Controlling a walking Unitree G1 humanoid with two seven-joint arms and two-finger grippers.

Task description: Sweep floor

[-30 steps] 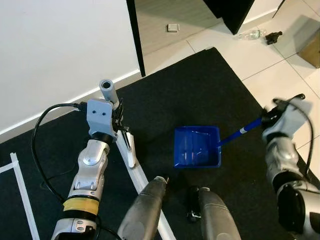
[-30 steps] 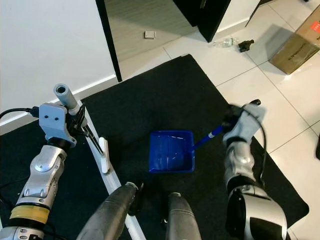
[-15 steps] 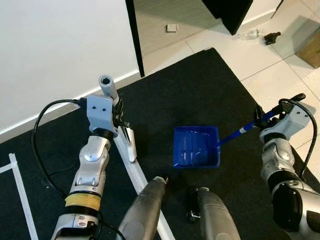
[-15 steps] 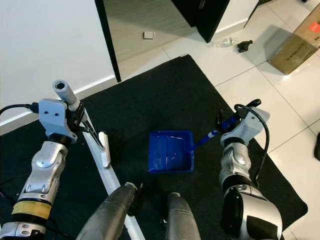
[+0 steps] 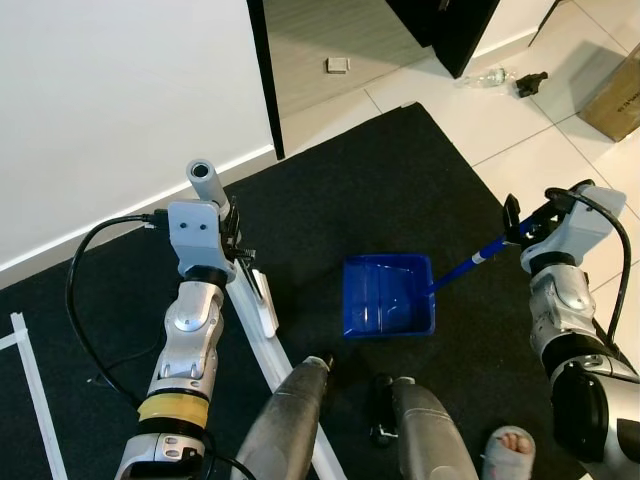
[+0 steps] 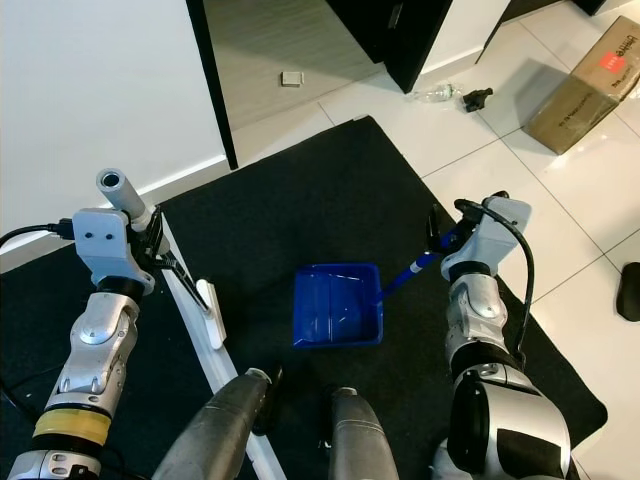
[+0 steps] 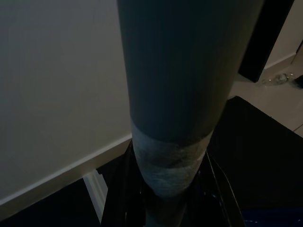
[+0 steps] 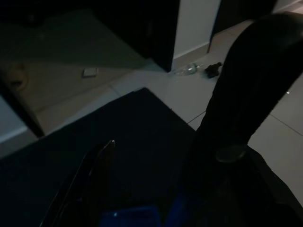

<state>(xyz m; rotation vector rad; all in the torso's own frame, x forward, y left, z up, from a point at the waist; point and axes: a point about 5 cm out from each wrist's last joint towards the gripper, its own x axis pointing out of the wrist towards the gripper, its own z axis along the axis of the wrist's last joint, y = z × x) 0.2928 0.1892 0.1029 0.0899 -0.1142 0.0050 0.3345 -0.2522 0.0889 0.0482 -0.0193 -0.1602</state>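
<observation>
Since a second ago the right gripper has stayed at the dustpan's blue handle, and the camera has shifted a little; the dustpan itself sits where it was on the black mat.

Taking the dustpan as landmark: the robot's two legs stand just short of it. To its left, well apart, the left gripper is closed around the grey broom pole, with the white brush head resting on the mat beside a white tape line. To its right, the thin handle rises to the right gripper, whose fingers are open around it near the upper end.

Beyond the dustpan, the mat ends at pale tiles, where a plastic bottle and a small dark object lie near a cardboard box.

Judged from looks, the dustpan is light, stiff plastic; held so far up the handle it may twist or tip, so a firm pinch helps. The broom pole is rigid and smooth, and could slip through a loose grip
</observation>
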